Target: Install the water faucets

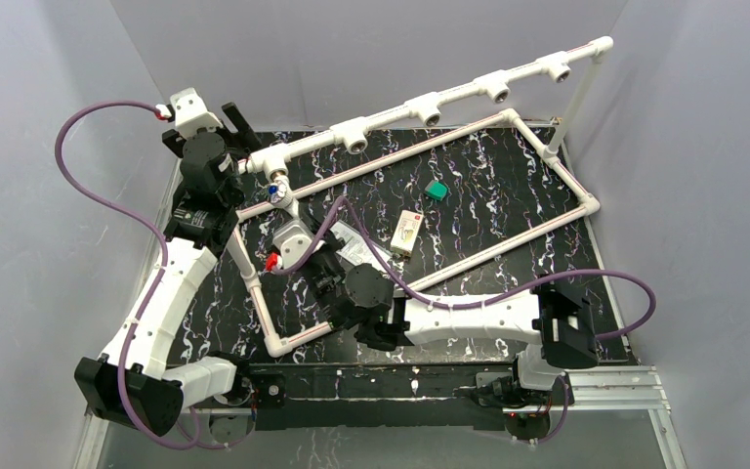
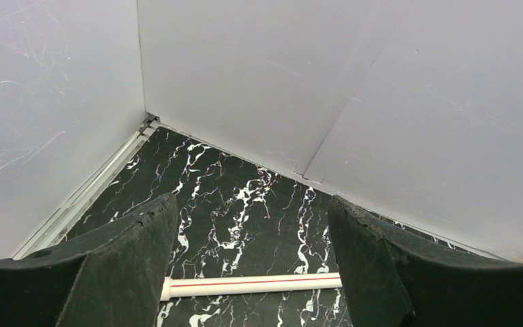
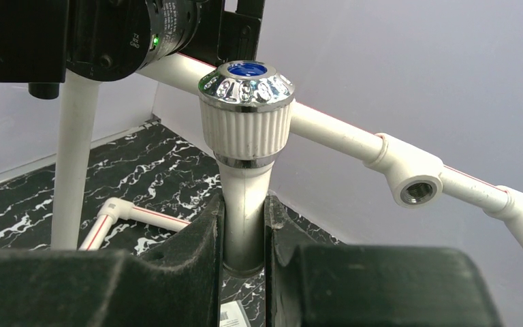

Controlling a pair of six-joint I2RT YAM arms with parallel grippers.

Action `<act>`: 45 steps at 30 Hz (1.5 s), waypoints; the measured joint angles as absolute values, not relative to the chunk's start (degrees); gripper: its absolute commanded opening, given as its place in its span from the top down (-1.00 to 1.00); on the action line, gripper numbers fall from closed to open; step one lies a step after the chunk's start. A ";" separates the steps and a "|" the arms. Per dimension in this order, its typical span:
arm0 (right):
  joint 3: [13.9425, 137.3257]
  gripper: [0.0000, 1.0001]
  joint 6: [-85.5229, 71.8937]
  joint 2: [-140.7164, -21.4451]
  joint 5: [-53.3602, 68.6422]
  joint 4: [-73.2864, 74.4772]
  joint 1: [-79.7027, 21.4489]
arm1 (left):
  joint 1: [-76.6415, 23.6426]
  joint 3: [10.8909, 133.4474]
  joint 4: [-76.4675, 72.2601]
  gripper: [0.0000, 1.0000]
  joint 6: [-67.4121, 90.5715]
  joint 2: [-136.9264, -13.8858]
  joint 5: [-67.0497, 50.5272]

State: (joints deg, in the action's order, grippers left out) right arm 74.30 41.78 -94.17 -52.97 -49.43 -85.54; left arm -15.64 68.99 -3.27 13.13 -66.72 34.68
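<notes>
Approach step: right gripper (image 3: 244, 228) clamped the white plastic, blue-capped faucet (image 3: 245, 126) near the white pipe rail (image 3: 334, 133); left gripper (image 2: 252, 269) gaped, empty. Next move probably needed its thread aligned with a tee socket (image 3: 412, 182), then twisting.

The right gripper (image 3: 244, 235) is pinching the stem of the faucet (image 3: 246, 116) just below the pipe rail (image 3: 334, 131), its arm stretching leftward. The left gripper (image 2: 252, 269) is hovering, jaws spread wide, beside the rail's left end.
</notes>
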 measured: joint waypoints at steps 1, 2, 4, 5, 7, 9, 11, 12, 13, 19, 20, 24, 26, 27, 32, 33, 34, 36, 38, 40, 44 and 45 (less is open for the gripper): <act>74.52 0.97 42.15 -94.45 -53.21 -49.45 -85.54 | -15.62 68.99 -3.29 -0.55 13.13 -66.74 34.68; 74.83 0.97 42.50 -94.87 -53.45 -49.52 -85.54 | -15.62 68.97 -3.29 -0.55 13.13 -66.72 34.68; 75.70 0.97 43.64 -95.88 -54.00 -49.80 -85.54 | -15.57 68.86 -3.44 -0.55 13.15 -66.67 34.70; 76.09 0.97 43.99 -96.18 -54.28 -49.87 -85.56 | -15.51 68.84 -3.64 -0.55 13.15 -66.70 34.70; 76.95 0.97 44.91 -96.86 -55.05 -49.87 -85.69 | -15.49 68.71 -4.03 -0.55 13.15 -66.67 34.70; 77.62 0.97 46.04 -97.45 -55.61 -49.80 -85.89 | -15.49 68.66 -4.14 -0.55 13.19 -66.67 34.70; 78.15 0.97 47.18 -97.82 -55.90 -49.41 -85.97 | -15.46 68.66 -4.19 -0.55 13.28 -66.63 34.70; 78.46 0.97 47.75 -97.93 -55.99 -48.99 -86.02 | -15.46 68.62 -4.27 -0.55 13.30 -66.63 34.70; 78.76 0.97 48.31 -98.00 -56.01 -48.38 -86.02 | -15.46 68.58 -4.32 -0.56 13.32 -66.63 34.70; 80.90 0.97 51.40 -99.07 -57.08 -46.06 -86.32 | -15.42 68.31 -4.97 -0.55 13.32 -66.65 34.46; 81.08 0.97 51.18 -99.07 -57.17 -45.60 -86.32 | -15.42 68.29 -5.06 -0.55 13.32 -66.65 34.46; 81.56 0.97 48.16 -99.07 -57.76 -44.58 -86.13 | -15.42 68.20 -5.37 -0.55 13.34 -66.67 34.35; 81.67 0.97 45.06 -98.83 -58.08 -44.12 -85.93 | -15.42 68.18 -5.50 -0.55 13.37 -66.70 34.28; 81.67 0.97 43.20 -98.56 -58.15 -43.59 -85.82 | -15.42 68.16 -5.56 -0.55 13.39 -66.70 34.24; 81.38 0.97 31.55 -96.40 -58.00 -40.12 -84.93 | -15.35 68.16 -5.78 -0.55 13.52 -66.81 34.15; 81.10 0.97 28.64 -95.83 -57.71 -39.38 -84.68 | -15.35 68.16 -5.78 -0.55 13.54 -66.83 34.15; 80.64 0.97 25.45 -95.18 -57.39 -38.79 -84.36 | -15.35 68.16 -5.80 -0.55 13.56 -66.87 34.13; 79.79 0.97 20.53 -94.17 -56.82 -38.15 -83.85 | -15.35 68.16 -5.82 -0.55 13.58 -66.92 34.13; 79.33 0.97 16.99 -93.71 -56.64 -37.95 -83.59 | -15.33 68.16 -5.85 -0.55 13.58 -66.92 34.11; 78.78 0.97 13.76 -93.45 -56.75 -38.33 -83.37 | -15.33 68.16 -5.82 -0.55 13.58 -66.92 34.06; 78.13 0.97 9.67 -93.45 -57.65 -39.94 -83.31 | -15.31 68.20 -5.82 -0.55 13.63 -66.96 34.04; 78.08 0.97 8.82 -93.51 -57.98 -40.32 -83.31 | -15.31 68.20 -5.82 -0.55 13.65 -66.96 34.04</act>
